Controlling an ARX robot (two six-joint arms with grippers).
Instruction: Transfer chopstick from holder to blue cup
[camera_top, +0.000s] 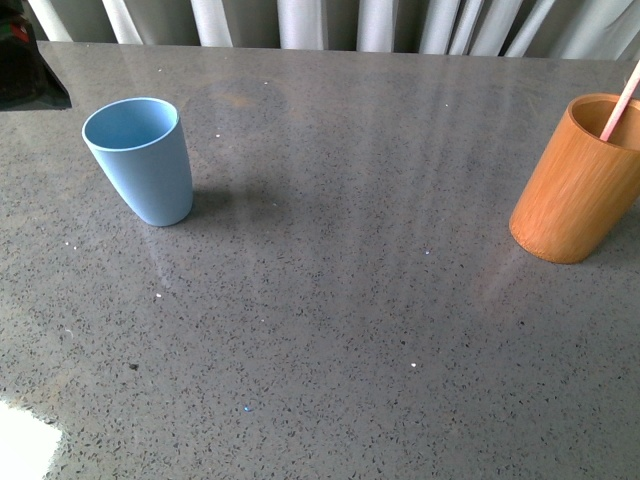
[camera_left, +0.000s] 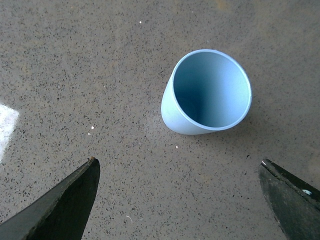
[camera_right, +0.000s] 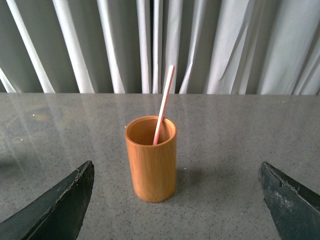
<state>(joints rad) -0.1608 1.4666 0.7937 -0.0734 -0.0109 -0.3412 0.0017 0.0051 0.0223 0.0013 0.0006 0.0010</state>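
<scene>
The blue cup (camera_top: 140, 158) stands upright and empty at the left of the grey table; it also shows in the left wrist view (camera_left: 207, 92). The orange-brown holder (camera_top: 580, 180) stands at the right edge of the front view, with one pinkish chopstick (camera_top: 622, 100) leaning out of it. In the right wrist view the holder (camera_right: 151, 159) stands upright with the chopstick (camera_right: 164, 104) inside. My left gripper (camera_left: 177, 167) is open above the table, short of the blue cup. My right gripper (camera_right: 175, 170) is open, facing the holder from a short distance. Only the edge of my left arm shows in the front view.
The grey speckled table (camera_top: 330, 300) spreads between the two containers. White curtains (camera_right: 165, 45) hang behind the table's far edge. The edge of my left arm shows at the far left corner. A white patch (camera_top: 22, 445) lies at the near left.
</scene>
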